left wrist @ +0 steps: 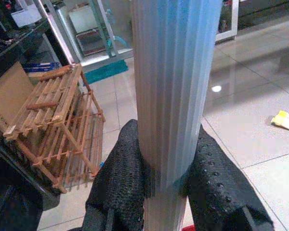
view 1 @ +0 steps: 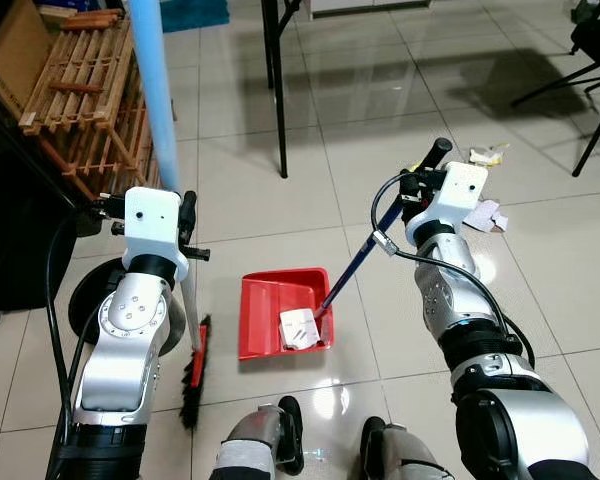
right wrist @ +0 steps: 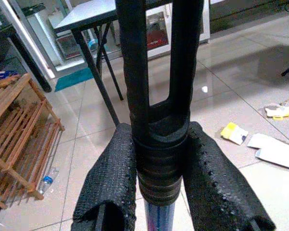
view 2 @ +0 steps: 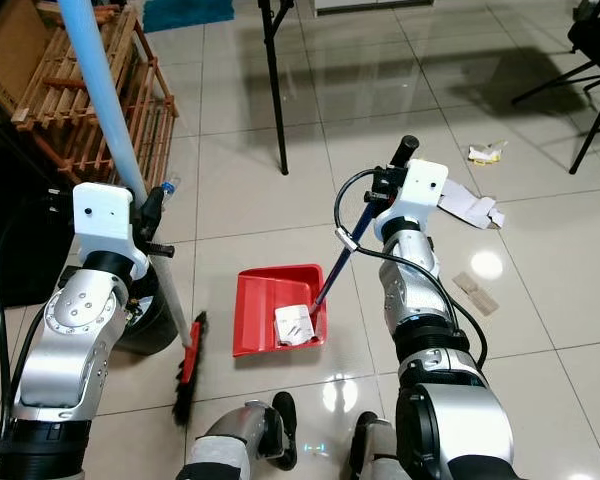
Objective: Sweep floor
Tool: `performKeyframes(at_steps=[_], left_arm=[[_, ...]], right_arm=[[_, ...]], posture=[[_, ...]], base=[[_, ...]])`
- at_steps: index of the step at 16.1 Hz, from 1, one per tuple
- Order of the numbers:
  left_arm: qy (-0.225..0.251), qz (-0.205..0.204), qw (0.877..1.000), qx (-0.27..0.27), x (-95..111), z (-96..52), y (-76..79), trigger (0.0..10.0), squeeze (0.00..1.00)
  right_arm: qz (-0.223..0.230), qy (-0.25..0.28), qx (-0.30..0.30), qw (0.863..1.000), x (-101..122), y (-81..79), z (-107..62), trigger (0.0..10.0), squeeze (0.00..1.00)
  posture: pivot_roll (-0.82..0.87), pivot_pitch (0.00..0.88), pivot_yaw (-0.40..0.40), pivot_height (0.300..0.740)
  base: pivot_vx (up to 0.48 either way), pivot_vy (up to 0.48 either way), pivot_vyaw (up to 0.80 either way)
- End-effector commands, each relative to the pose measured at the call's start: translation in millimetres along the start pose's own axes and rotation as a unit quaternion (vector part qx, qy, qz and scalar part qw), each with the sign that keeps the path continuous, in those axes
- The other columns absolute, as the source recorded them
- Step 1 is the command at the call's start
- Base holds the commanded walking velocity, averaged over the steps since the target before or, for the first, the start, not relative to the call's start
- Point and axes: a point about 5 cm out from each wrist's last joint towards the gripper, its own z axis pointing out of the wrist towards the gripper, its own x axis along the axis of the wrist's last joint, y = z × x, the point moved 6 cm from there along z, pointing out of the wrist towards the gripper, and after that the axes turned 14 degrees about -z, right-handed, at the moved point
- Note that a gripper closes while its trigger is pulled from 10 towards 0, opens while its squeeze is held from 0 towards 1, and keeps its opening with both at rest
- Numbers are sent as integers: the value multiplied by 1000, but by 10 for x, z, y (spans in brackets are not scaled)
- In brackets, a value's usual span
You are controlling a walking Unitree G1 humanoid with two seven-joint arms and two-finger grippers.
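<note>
The left gripper (left wrist: pixel 166 192) is clenched on the broom handle (left wrist: pixel 176 86), one black finger (left wrist: pixel 118 187) pressed to each side of the pale blue ribbed tube. The right gripper (right wrist: pixel 159 187) is clenched likewise on the dustpan handle (right wrist: pixel 156 110), just below its black forked end, where the ridged collar sits between the fingers (right wrist: pixel 111 192).

From the left grip the broom handle runs down to a red and black broom head (view 1: pixel 195 375), which rests on the tiled floor (view 1: pixel 310 170) just beside the red dustpan (view 1: pixel 270 300). From the right grip the thin dark shaft slants down to the pan's rear edge. One piece of paper (view 1: pixel 300 327) lies inside the pan near that edge.

More scraps are seen well apart from the pan: white paper (view 2: pixel 470 205) beyond the right wrist, a yellow wrapper (view 2: pixel 485 152) farther out, and a brown strip (view 2: pixel 477 290) on the tiles to the right.

Both tools are judged to be light and stiff. The ribbed tube probably resists twisting in the fingers, yet the long handle gives leverage, so a hold lower down would steady the head. The dustpan is likely to skid on the glossy tiles unless it is pressed down through its shaft. The scraps are thin and light, and may slide or flutter under a hard stroke.
</note>
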Motion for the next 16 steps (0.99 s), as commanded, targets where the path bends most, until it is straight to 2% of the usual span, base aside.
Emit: performKeyframes(at_steps=[1,3,7,12,14,16], left_arm=[[26,8,1000,0,139,-20,3,10000,0],[27,8,1000,-1,146,-21,9,10000,0],[28,11,1000,-1,152,-20,10,10000,0],[26,13,1000,6,153,-14,-9,10000,0],[26,1,1000,14,161,-4,-31,10000,0],[29,-1,999,14,173,-2,-27,10000,0]], right_arm=[[5,11,0,1000,64,-11,14,10000,0],[5,10,0,1000,56,-8,8,10000,0],[5,8,0,1000,40,-11,2,10000,0],[5,6,0,1000,29,-6,-2,10000,0],[4,6,0,1000,24,-6,-4,10000,0],[4,5,-1,1000,21,0,-6,10000,0]], posture=[[80,240,70,740],[79,240,71,740],[80,241,70,740],[79,243,71,740],[78,244,69,740],[78,244,69,740]], base=[[0,0,0],[0,0,0],[-265,0,0],[0,0,0],[0,0,0],[0,401,0]])
